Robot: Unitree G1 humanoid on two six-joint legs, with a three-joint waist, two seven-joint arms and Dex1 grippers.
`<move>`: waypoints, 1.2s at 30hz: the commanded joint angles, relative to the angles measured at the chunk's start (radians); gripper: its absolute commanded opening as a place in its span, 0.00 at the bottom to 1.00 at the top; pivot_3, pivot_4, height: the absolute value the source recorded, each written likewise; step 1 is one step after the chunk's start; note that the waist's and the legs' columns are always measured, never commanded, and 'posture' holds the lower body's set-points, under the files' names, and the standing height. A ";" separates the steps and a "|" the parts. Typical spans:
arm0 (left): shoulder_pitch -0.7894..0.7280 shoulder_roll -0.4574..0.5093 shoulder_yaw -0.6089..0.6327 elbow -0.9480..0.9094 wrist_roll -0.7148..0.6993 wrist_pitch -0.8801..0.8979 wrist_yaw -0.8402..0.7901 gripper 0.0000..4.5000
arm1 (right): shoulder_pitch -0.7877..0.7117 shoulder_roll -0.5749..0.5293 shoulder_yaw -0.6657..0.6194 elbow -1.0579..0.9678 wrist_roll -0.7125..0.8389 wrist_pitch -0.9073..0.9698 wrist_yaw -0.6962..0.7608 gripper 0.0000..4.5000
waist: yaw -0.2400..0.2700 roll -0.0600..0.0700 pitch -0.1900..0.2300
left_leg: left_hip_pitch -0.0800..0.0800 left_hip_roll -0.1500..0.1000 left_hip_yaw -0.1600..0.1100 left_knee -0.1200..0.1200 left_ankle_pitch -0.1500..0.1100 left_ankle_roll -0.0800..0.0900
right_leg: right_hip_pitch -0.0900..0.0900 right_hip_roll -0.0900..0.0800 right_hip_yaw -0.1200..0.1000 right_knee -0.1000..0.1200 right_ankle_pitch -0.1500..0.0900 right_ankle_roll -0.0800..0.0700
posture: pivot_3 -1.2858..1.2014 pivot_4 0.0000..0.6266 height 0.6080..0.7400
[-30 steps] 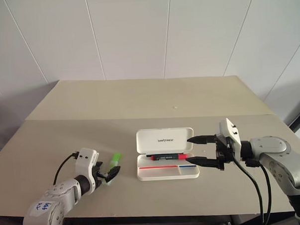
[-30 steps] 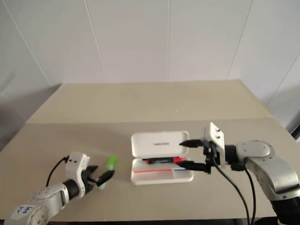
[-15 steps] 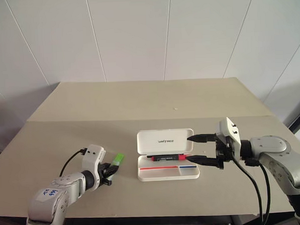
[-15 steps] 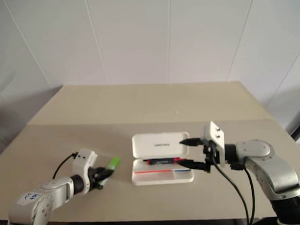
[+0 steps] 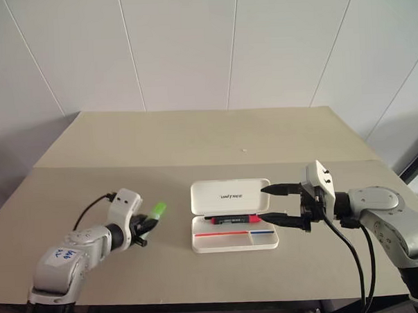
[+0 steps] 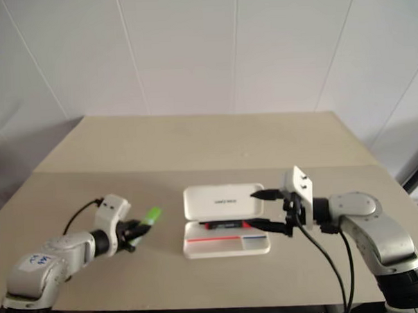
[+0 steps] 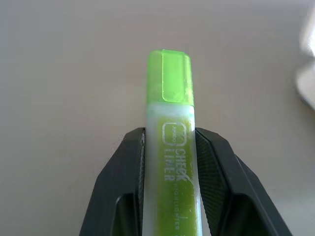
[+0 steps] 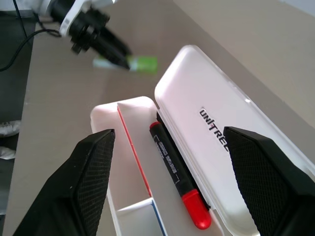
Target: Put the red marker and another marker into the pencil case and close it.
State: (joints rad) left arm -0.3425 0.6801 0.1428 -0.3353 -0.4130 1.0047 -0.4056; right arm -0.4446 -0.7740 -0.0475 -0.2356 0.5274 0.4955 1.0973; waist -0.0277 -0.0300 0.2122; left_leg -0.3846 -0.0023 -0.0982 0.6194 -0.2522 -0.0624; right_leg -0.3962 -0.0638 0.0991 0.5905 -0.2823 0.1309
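Left gripper point(image 7: 170, 147): 2 black fingers clamped on the chunky lime-green highlighter marker point(image 5: 155, 213) — lower left of frame.
Right gripper point(image 5: 271, 204): fingers wide apart beside the open flat white pencil case point(image 5: 231, 196) — slim red-and-black marker point(image 8: 176, 174) inside.

White case open, one marker inside

The flat white hinged pencil case point(image 5: 234, 225) lies open holding the slim red-and-black marker point(image 5: 232, 218); the chunky lime-green highlighter point(image 5: 153, 215) is held aloft, well apart.

pencil case point(image 5: 230, 194): smooth white hard plastic, slight sheen on the lid.
lime-green highlighter point(image 7: 170, 162): glossy plastic, cap translucent, barrel printed.
red marker point(image 8: 178, 177): smooth plastic, black barrel with a printed label, shiny red cap.
left claw point(image 7: 170, 196) fingers: matt black plastic, inner pads finely textured.
right claw point(image 8: 172, 187) pads: black, cross-hatched grip.
surface point(image 5: 194, 140): matt beige, smooth.
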 commanded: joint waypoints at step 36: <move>-0.535 -0.106 -0.502 0.431 0.207 -0.510 -0.807 0.25 | 0.337 -0.064 -0.303 -0.190 0.104 -0.064 -0.016 1.00 | -0.003 0.001 0.000 | -0.018 -0.001 0.000 0.011 0.002 -0.002 | -0.026 0.003 0.001 0.029 0.002 0.016 | 0.52 0.24 1.00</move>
State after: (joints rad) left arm -0.8565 0.5751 -0.3499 0.1054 -0.2256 0.4743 -1.2200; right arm -0.1194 -0.8203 -0.2983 -0.3767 0.5919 0.4509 1.0645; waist -0.0307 -0.0295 0.2125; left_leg -0.4026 -0.0037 -0.0981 0.6300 -0.2499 -0.0643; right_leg -0.4222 -0.0612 0.1003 0.6204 -0.2806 0.1465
